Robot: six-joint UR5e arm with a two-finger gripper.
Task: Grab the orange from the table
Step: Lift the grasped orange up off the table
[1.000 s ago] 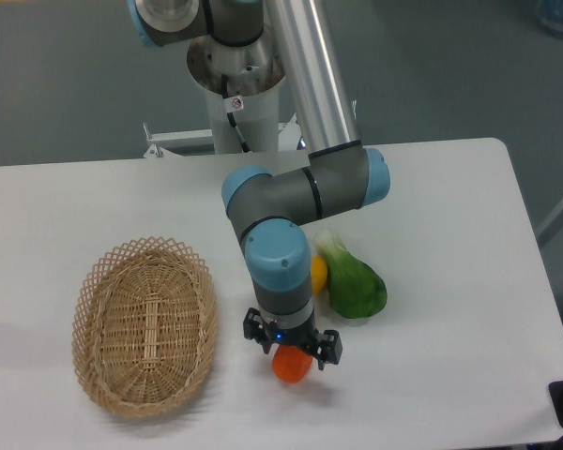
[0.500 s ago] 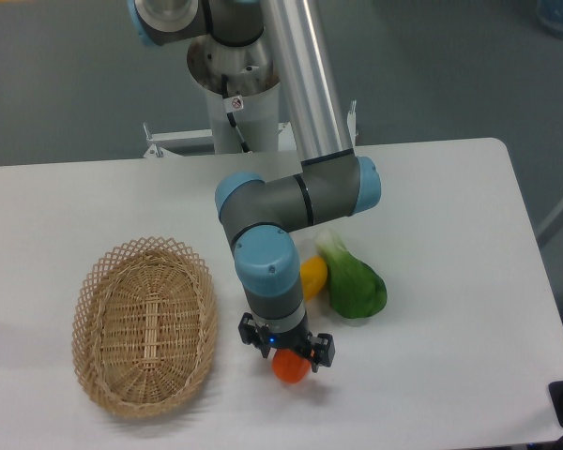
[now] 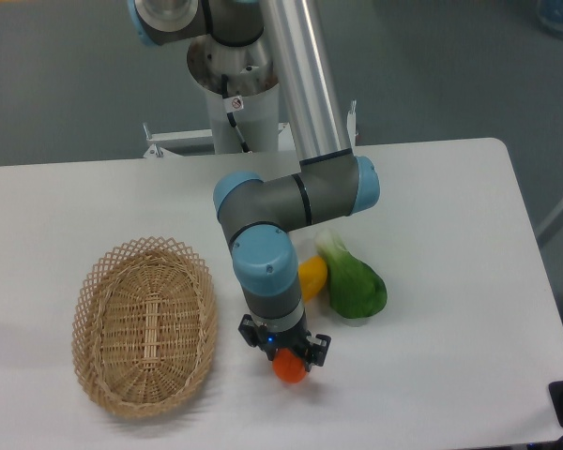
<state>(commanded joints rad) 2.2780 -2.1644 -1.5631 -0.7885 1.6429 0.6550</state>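
One end effector point(image 3: 286, 354) pinches the orange point(image 3: 290, 367) on the table point(image 3: 450, 234).

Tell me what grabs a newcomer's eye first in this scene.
First comes the gripper near the front edge of the white table, pressed down around the bright orange. Next, the woven basket to its left, then the green vegetable and yellow fruit just behind.
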